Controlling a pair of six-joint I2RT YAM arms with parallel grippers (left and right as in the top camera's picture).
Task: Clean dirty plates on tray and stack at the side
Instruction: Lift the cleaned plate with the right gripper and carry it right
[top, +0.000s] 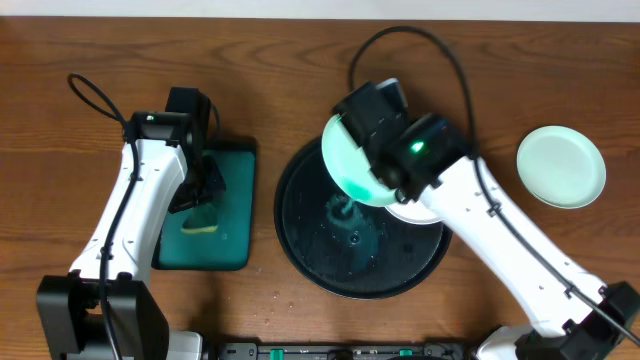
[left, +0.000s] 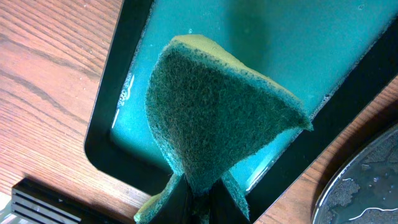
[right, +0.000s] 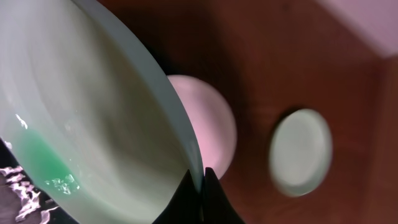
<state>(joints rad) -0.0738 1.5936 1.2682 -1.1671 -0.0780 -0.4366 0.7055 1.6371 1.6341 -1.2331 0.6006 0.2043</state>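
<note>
The smeared plate, clamped by its rim in the right end effector and tilted above the black tray, could be levered loose and dropped once it is pressed by the sponge pinched in the left end effector.

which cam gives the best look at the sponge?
Left wrist: the sponge fills the frame, green scrub face and yellow edge clear, pinched in the left tool over the green tray. Overhead shows only a small yellowish patch. Right wrist: none.

Bright, even light; glints on wet tray; right wrist view blurred.
</note>
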